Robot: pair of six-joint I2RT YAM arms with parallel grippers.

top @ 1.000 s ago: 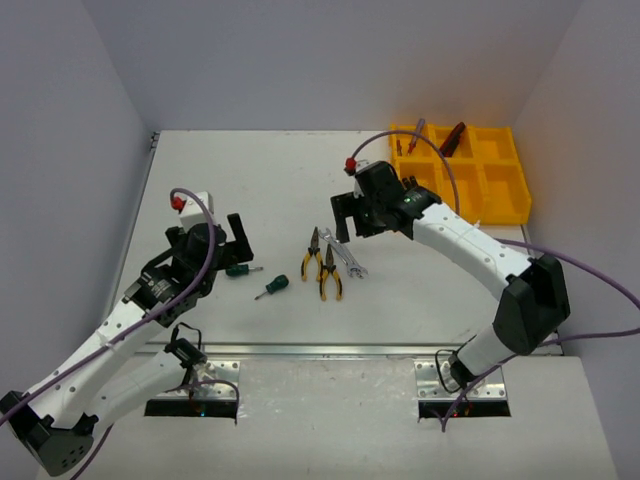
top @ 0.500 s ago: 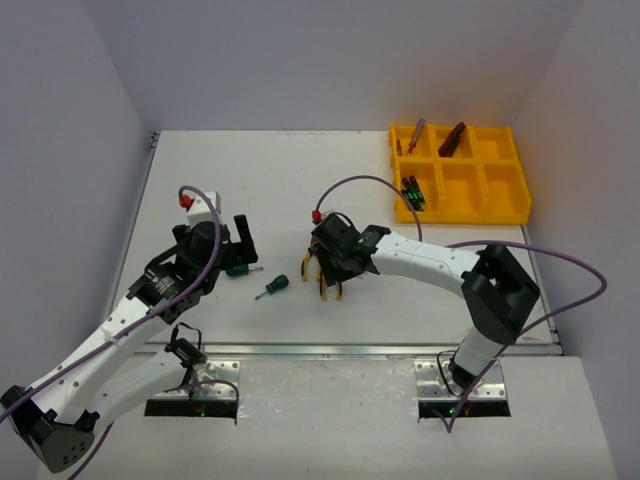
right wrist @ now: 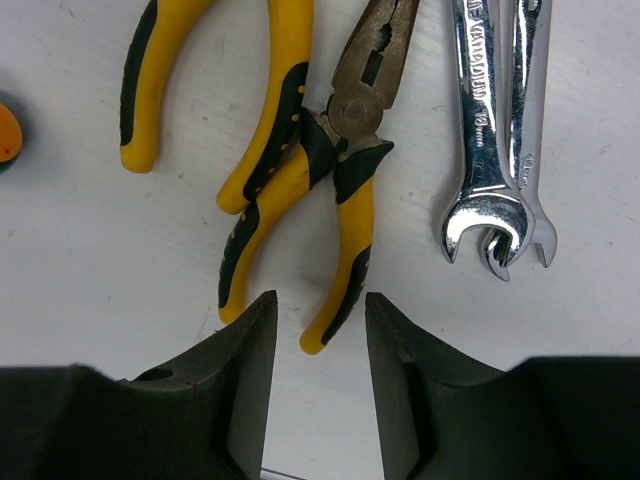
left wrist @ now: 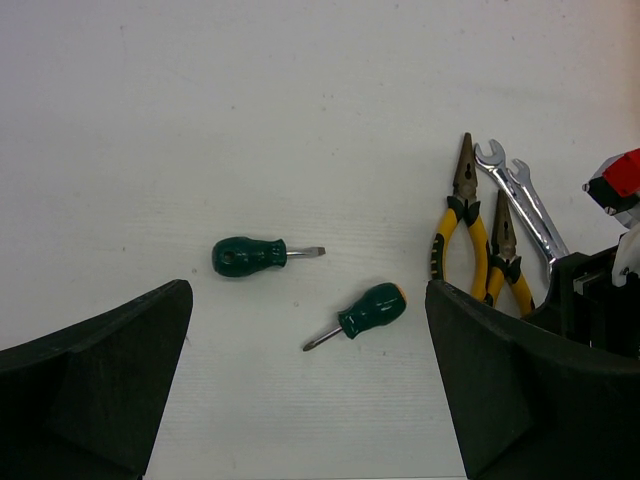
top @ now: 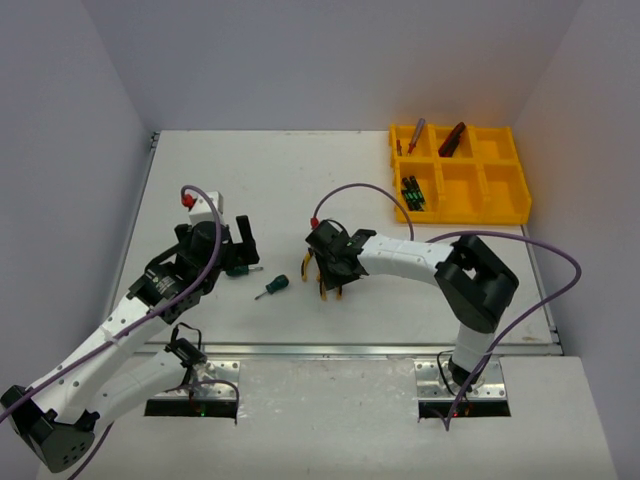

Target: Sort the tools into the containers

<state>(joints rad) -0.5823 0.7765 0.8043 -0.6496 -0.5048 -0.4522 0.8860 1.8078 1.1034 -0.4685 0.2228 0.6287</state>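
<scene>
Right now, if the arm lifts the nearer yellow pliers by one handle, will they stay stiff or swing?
Probably swing: the yellow-black pliers hinge at a pivot and the handles lie spread, so the free handle may drop. The steel nose likely makes them front-heavy. The black grip inserts should resist slipping in the right tool.

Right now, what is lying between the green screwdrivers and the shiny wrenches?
Two yellow-black pliers lie side by side between the green screwdrivers and the wrenches. The left wrist view shows it best.
</scene>
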